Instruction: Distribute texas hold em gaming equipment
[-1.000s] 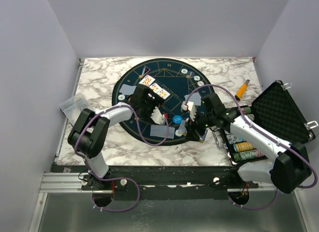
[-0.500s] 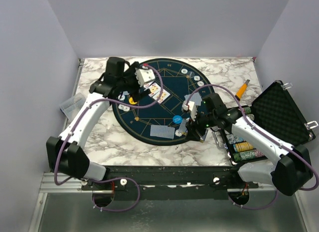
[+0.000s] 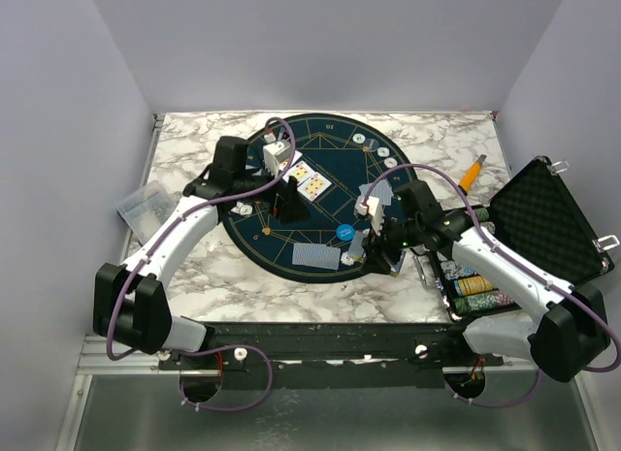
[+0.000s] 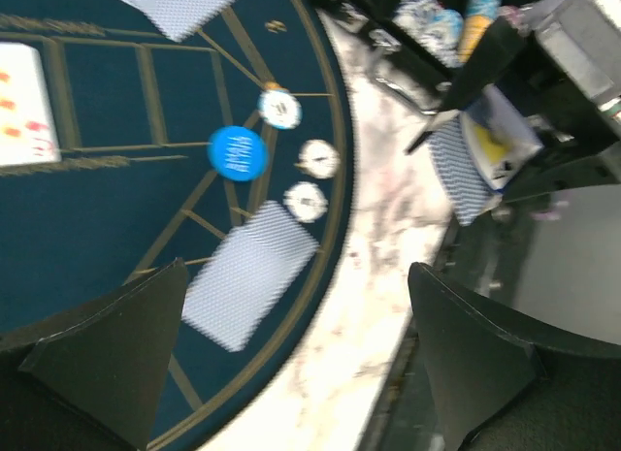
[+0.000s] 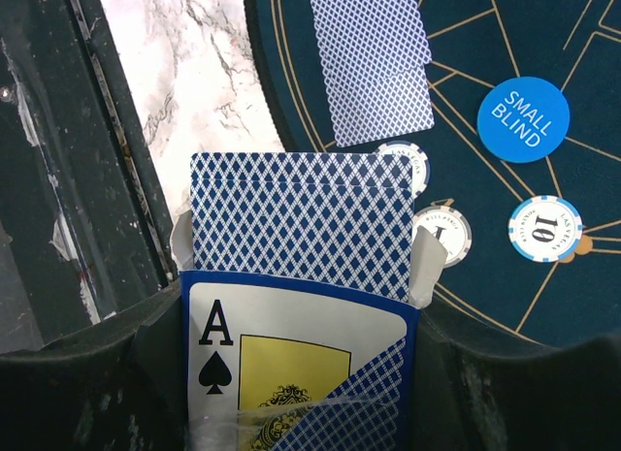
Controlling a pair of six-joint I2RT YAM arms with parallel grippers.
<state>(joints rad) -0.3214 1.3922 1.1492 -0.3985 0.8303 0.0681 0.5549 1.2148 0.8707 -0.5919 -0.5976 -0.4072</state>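
Spread wide at the left end effector [image 4: 291, 359], nothing between its black fingers [image 4: 107, 359], poised above the dark blue mat [image 4: 97, 228]. Below and between those fingers, face-down playing cards [image 4: 250, 274] close to the mat's rim. Just ahead of those, three whitish poker chips [image 4: 318, 158] in a loose cluster, with the blue button disc [image 4: 237, 152] beside them, touching none. Farther ahead, a second face-down pair [image 4: 175, 5]; out past the left finger, part of a white face-up card [image 4: 19, 102]. Beyond the right finger, marbled desk [image 4: 388, 209]. Closed at the right end effector [image 5: 301, 354] on an open card box [image 5: 291, 402] printed with an ace of spades, a blue-backed deck [image 5: 301, 218] standing out of its top. Ahead of that end effector, the same face-down cards; ahead and to its right, the disc, lettered SMALL BLIND, and the three chips, two of them partly hidden behind the deck. Near, on its right side, a black case [image 3: 543, 218] lying open; farther off beyond, an orange-handled tool [image 3: 472, 173] on the desk.
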